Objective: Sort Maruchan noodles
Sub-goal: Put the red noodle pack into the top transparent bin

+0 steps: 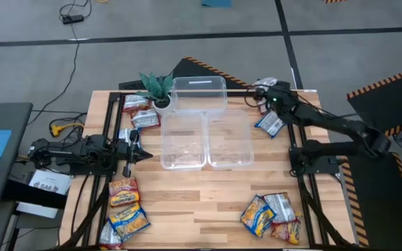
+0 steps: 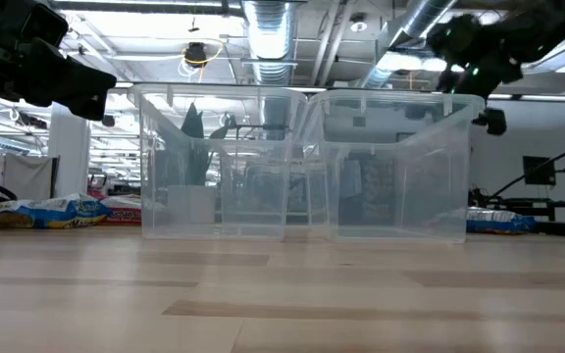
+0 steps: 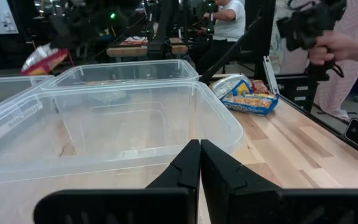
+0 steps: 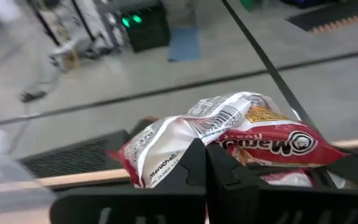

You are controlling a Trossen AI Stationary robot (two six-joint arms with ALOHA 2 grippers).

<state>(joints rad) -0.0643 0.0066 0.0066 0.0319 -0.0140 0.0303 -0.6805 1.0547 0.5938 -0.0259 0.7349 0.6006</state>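
Right gripper [image 4: 205, 163], fingers pinched together, holds up the red-and-silver noodle packet [image 4: 229, 140] at the tabletop's [image 1: 201, 202] far right corner, its length lying crosswise just ahead. Left gripper [image 3: 199, 163], fingers together, waits beside the clear bins [image 1: 204, 139], much farther away.

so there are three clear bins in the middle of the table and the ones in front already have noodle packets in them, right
Not quite. The three clear bins are there in the middle of the table, but all are empty. The high view shows one noodle packet held up by the right gripper and the others lying on the wooden tabletop around them, none inside a bin.
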